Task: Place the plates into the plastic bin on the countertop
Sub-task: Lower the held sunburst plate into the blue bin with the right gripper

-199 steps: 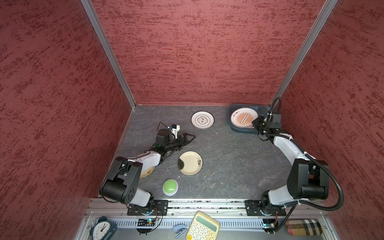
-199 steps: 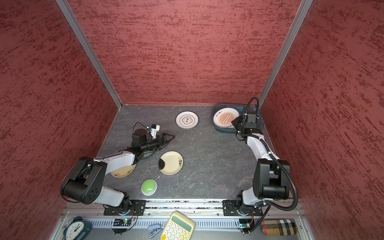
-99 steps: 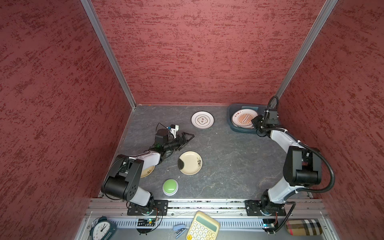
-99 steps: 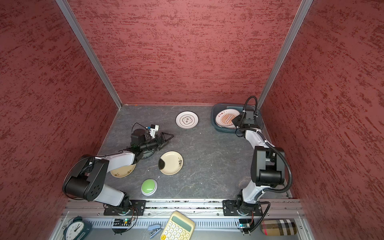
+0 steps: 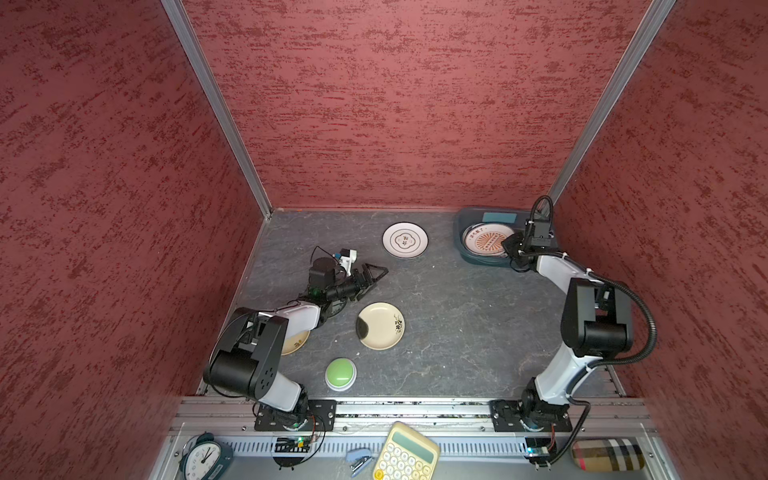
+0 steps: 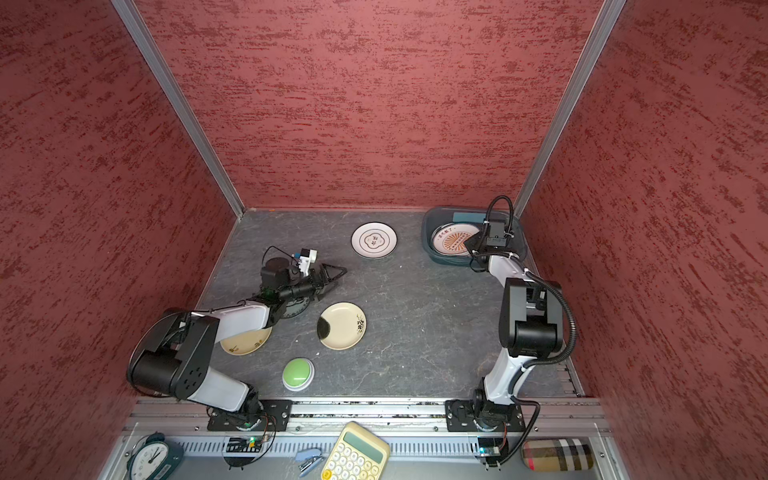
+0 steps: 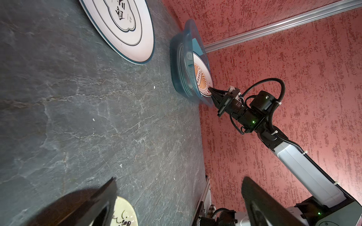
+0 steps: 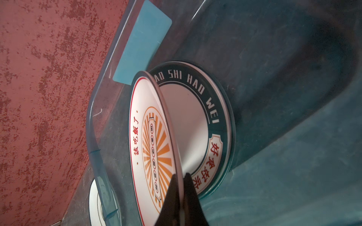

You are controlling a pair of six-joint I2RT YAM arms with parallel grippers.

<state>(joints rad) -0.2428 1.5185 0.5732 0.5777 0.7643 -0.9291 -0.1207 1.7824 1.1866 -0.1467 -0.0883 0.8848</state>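
The translucent blue plastic bin [image 5: 460, 232] [image 6: 428, 239] [image 8: 101, 121] stands at the back right of the countertop [image 5: 457, 316]. My right gripper [image 5: 508, 246] [image 8: 179, 176] [image 7: 210, 90] is shut on the rim of an orange-sunburst plate [image 8: 145, 137] [image 5: 484, 241]. It holds that plate tilted inside the bin, over a green-rimmed plate [image 8: 211, 109]. My left gripper [image 5: 376, 272] [image 6: 336, 272] [image 7: 179, 182] hangs open and empty between a white dark-rimmed plate [image 5: 404, 240] [image 7: 121, 25] and a cream plate [image 5: 380, 326] [image 7: 123, 213]. Another cream plate [image 6: 245, 343] and a dark patterned one [image 6: 298, 309] lie partly under the left arm.
A green dome button [image 5: 340, 373] sits near the front edge. Red walls close in the back and both sides, and the bin is tight in the back right corner. A calculator [image 5: 405, 455], a clock [image 5: 203, 457] and a stapler lie on the ledge beyond the front rail.
The right arm has drawn its elbow in and lowered its gripper over the bin, still gripping the orange plate. The left gripper has stayed in place, still open.
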